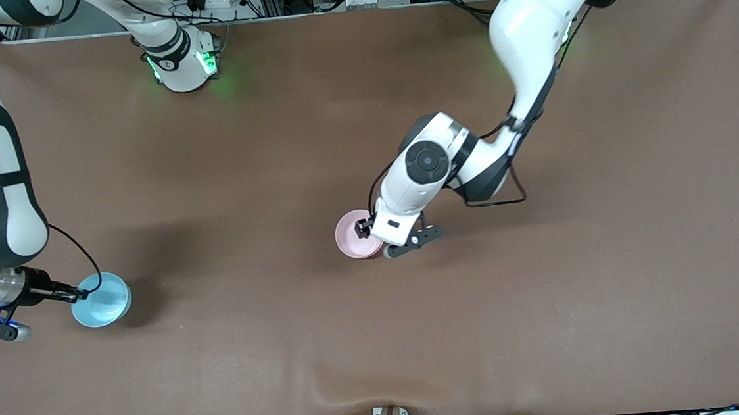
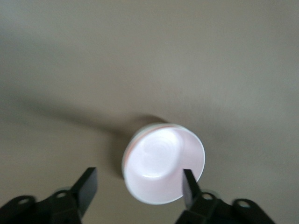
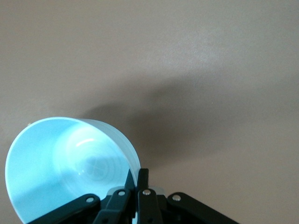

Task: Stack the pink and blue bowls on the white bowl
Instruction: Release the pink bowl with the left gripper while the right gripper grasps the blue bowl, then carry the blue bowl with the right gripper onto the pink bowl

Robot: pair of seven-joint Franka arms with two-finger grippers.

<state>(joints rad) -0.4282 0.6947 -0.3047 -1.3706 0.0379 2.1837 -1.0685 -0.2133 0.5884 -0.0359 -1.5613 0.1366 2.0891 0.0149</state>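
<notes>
Blue bowl (image 1: 101,299) is tilted in the air, its rim pinched by the right claw (image 1: 79,295) at the right arm's end of the surface (image 1: 380,338). Farther off, mid-surface, the left claw (image 2: 140,189) is hanging wide open around the pink bowl (image 1: 353,235), apparently nested in a white bowl (image 2: 128,154). Blue's delivery looks next.

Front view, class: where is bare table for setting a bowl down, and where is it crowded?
Bare: the brown table between the blue bowl and the pink bowl, and nearer the camera than both. Crowded: around the left gripper at the pink bowl.
</notes>
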